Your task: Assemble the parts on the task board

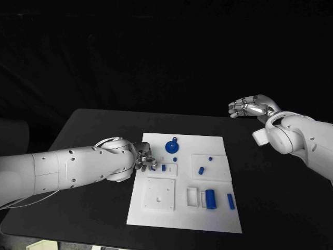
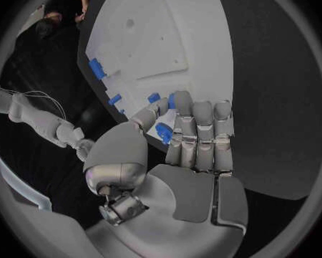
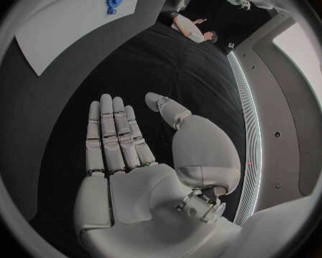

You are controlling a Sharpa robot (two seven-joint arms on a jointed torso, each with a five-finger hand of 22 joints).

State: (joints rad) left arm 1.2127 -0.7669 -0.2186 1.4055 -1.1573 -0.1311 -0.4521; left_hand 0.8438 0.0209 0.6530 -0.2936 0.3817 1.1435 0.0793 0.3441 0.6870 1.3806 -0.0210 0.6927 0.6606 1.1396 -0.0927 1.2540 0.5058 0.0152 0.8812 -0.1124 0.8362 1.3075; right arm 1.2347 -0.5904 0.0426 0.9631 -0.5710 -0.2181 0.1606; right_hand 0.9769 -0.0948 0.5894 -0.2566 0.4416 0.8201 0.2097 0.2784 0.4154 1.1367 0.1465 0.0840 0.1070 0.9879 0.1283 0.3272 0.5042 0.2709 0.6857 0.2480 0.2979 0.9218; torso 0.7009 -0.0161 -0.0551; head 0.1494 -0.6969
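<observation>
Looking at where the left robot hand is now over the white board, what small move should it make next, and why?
Probably a small finger move of the left robot hand on the small blue part at its fingertips, though whether to close on it or release it can't be told from these views. The hand already sits at the left edge of the white rectangular task board, with that part between thumb and index finger, but whether it is gripped isn't clear. The right robot hand is off the board, holding nothing.

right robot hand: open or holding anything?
Open. The right wrist view shows the right robot hand with fingers stretched out flat and nothing in the palm, over bare black table, away from the white board.
</observation>
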